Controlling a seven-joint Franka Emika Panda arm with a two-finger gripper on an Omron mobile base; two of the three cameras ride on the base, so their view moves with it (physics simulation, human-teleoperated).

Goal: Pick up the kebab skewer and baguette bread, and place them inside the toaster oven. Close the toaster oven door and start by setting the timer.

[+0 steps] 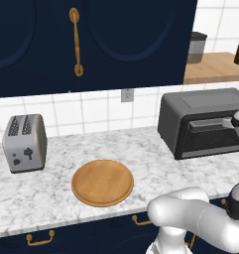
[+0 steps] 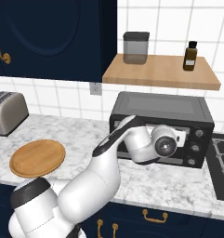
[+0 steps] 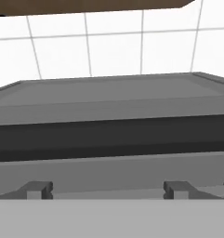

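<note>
End effector [image 2: 171, 139] at toaster oven door [image 1: 212, 135] (shut).

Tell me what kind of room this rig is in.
A simulated kitchen, by the look of it: a marble counter carrying a toaster oven and a two-slot toaster, dark blue cabinets above, white tiled wall behind, and a stove burner at the right.

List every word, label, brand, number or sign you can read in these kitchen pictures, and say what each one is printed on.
None can be read.
The brown bottle on the wooden shelf: no label legible.
The toaster oven: its three knobs carry no readable numbers or marks.
The silver toaster: dark controls, no lettering visible.
The grey canister, the wall outlet and the wooden board: plain.
</note>
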